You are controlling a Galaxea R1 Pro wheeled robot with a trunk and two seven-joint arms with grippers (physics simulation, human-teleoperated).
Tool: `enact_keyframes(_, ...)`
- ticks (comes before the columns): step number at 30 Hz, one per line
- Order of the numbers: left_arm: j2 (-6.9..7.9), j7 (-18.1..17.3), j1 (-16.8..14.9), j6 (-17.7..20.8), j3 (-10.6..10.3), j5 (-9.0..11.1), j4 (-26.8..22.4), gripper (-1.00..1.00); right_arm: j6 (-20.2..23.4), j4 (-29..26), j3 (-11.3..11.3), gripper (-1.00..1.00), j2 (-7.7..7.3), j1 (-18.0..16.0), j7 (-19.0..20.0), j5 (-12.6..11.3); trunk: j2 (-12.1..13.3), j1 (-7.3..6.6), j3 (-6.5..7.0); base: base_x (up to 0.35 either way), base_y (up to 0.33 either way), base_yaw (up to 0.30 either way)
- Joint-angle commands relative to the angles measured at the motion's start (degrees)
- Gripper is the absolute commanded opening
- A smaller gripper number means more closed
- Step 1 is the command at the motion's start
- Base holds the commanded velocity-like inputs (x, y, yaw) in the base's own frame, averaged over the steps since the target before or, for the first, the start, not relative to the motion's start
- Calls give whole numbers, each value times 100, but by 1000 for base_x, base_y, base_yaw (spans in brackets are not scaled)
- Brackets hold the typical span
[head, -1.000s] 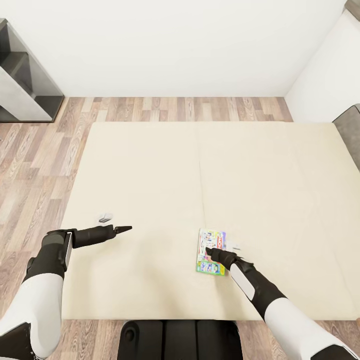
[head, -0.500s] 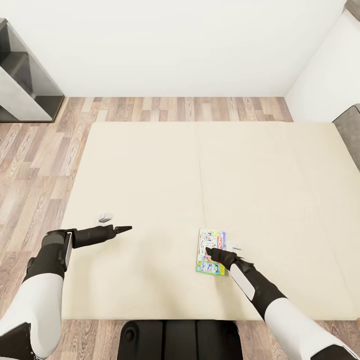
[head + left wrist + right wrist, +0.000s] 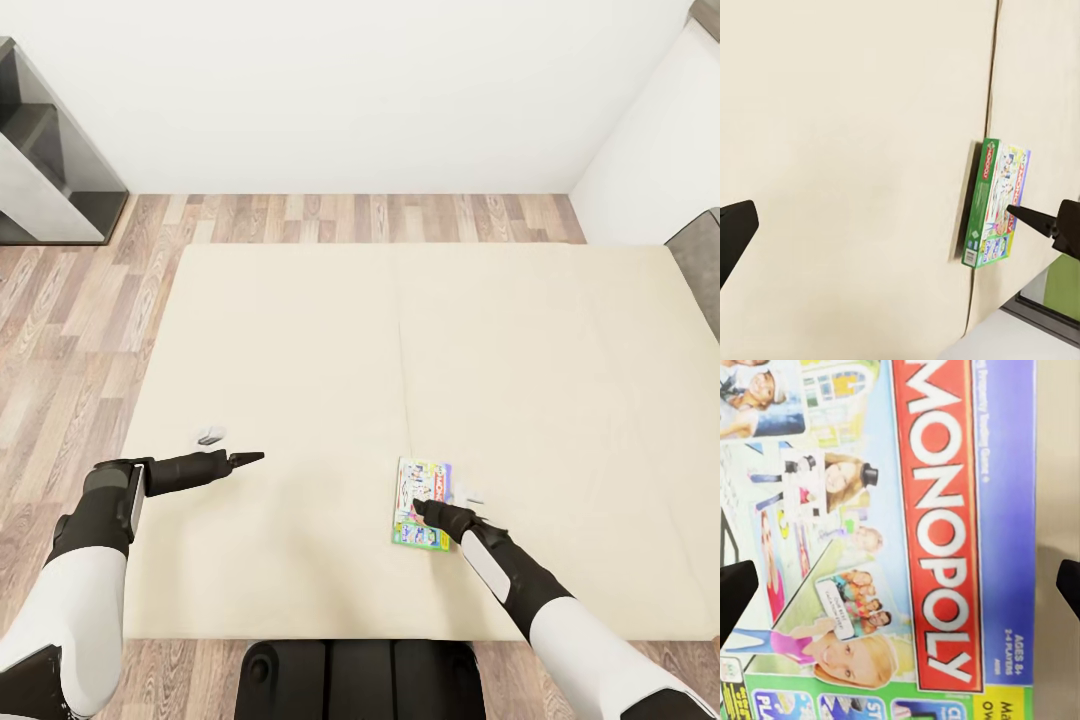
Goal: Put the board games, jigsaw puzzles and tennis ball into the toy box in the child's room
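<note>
Nearest the camera, the robot's black base [image 3: 360, 680] sits at the near edge of the low bed w/ beige mattress [image 3: 400, 330]. Right gripper [image 3: 420, 508] hangs directly over the flat green-blue "Monopoly" board game box [image 3: 422, 502], which lies face-up on the bed close to that near edge, just right of the mattress's centre seam. In the right wrist view the printed lid [image 3: 892, 532] sits between the two dark fingertips [image 3: 735, 592], one at either side of the frame, so the jaws are apart & straddle the box w/o clamping it; whether they touch the lid can't be told. In the left wrist view the same box [image 3: 994, 202] shows beside the seam, w/ the right gripper's dark tip [image 3: 1039, 221] over its lid.

Left gripper [image 3: 250, 458] hovers above bare mattress, well apart from the box, on the other side of the seam; jaws look together in the head view, but can't tell for sure. A small grey-white object [image 3: 210, 436] lies on the mattress just beyond the left forearm.

Past the bed's far edge: wood-plank floor [image 3: 300, 215], then white wall [image 3: 350, 90], w/ a dark grey shelf unit [image 3: 50, 170] off the bed's far left corner.
</note>
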Motion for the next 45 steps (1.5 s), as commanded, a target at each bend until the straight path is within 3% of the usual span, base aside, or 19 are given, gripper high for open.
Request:
enact_keyframes(1,-5,-56,-6,45,23,-58,-5,100,16,-12,42,100,-6,-3,-47,-50,-9,3,-7,0,0,0)
enact_keyframes(13,-5,-55,-6,40,22,-58,-5,100,-170,-8,47,100,-10,-3,-41,-50,-9,3,-10,0,0,0)
enact_keyframes(45,-5,-55,-6,46,22,-58,-5,100,-186,-8,48,100,16,-3,-46,-50,-9,3,-39,0,0,0)
